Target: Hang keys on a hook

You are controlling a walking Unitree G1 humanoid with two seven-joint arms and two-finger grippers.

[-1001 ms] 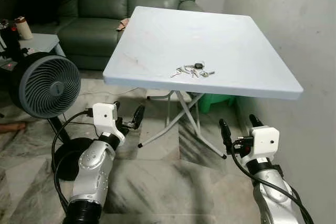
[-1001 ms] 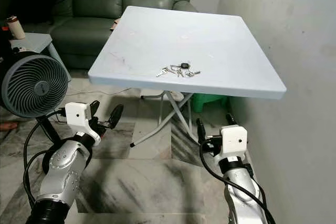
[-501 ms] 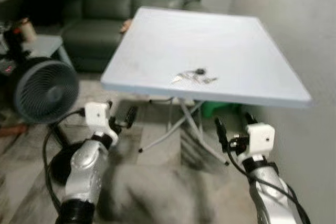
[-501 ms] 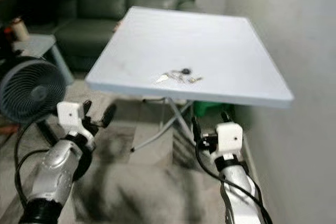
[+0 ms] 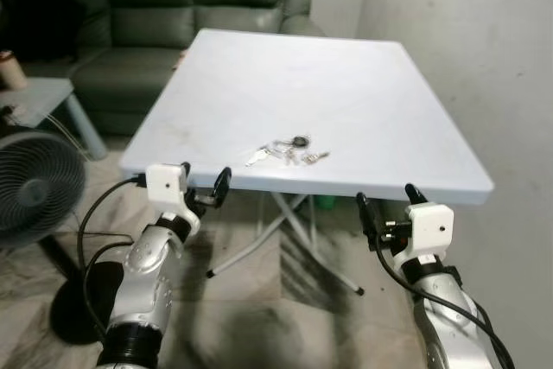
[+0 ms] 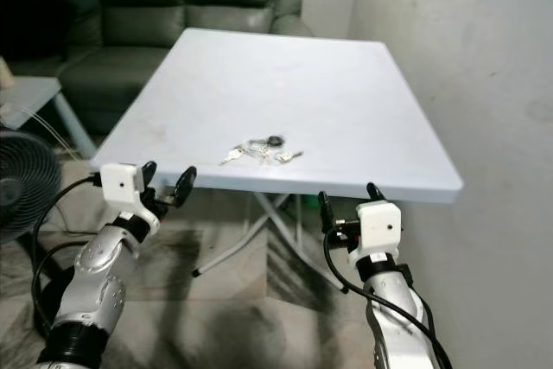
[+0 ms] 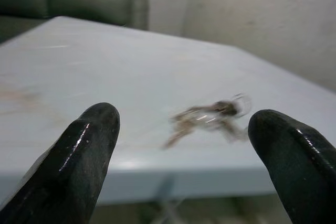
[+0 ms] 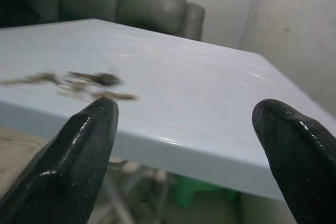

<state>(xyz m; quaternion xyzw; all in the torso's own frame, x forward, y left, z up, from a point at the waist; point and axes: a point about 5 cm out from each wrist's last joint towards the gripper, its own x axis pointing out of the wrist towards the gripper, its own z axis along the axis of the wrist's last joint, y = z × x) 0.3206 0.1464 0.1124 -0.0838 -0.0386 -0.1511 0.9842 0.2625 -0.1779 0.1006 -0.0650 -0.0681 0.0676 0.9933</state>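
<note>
A bunch of keys (image 5: 286, 150) with a dark fob lies near the front edge of the pale blue folding table (image 5: 346, 92). My left gripper (image 5: 204, 184) is open, held slightly above and in front of the table's front left edge. My right gripper (image 5: 385, 200) is open too, slightly above and in front of the front right edge. In the left wrist view the keys (image 7: 210, 118) appear blurred between the two black fingers (image 7: 84, 150), some way ahead. Off to one side of the right wrist view lie the keys (image 8: 89, 85).
A dark green sofa (image 5: 164, 15) stands behind the table. A grey floor fan (image 5: 34, 183) is at the left, with a small side table (image 5: 34, 97) behind it. A plain wall (image 5: 484, 58) runs close along the table's right side. Table legs (image 5: 285, 231) cross underneath.
The camera has come closer to the table and shifted right; the fan has slid toward the left edge. Both grippers now sit right at the table's front edge, still open.
</note>
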